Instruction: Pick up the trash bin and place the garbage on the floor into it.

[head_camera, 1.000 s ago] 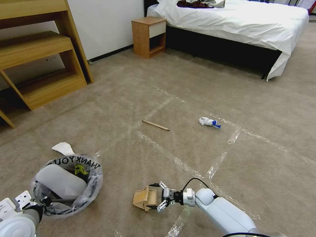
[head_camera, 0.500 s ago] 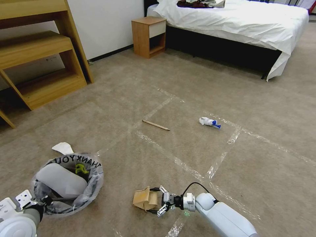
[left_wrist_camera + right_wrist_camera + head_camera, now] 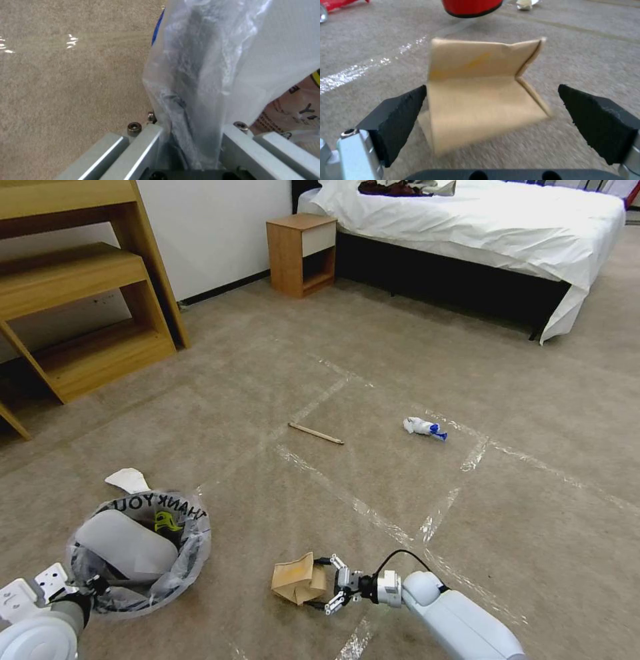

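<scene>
While the left gripper (image 3: 190, 150) sits low at the robot's left, its jaws are closed on the rim of the trash bin (image 3: 137, 553), pinching the clear plastic bag (image 3: 213, 62) that lines it; in the left wrist view the bunched film runs straight down between the two metal fingers (image 3: 146, 147), with a sliver of the bin's blue wall just behind it. From the head view the bin shows its open mouth, the bag's black "THANK YOU" lettering and a yellow smiley turned toward the far side, and a large grey-white rounded object lying inside. Just beyond the bin a flat white piece of litter (image 3: 129, 480) lies on the carpet (image 3: 233, 380).

Farther right and near the robot, the folded brown cardboard scrap (image 3: 299, 579) rests on the carpet, one flap standing up. The right gripper (image 3: 325, 583) is low at the floor beside it with its jaws spread wide, the black pads (image 3: 400, 117) flanking the near edge of the cardboard; one pad is at the scrap's edge and the other is apart from it, so nothing is gripped.

Well beyond, a thin wooden stick (image 3: 316, 433) lies across a tape line (image 3: 360, 507), and to its right a white-blue wad (image 3: 423, 427) lies inside the taped grid.
</scene>
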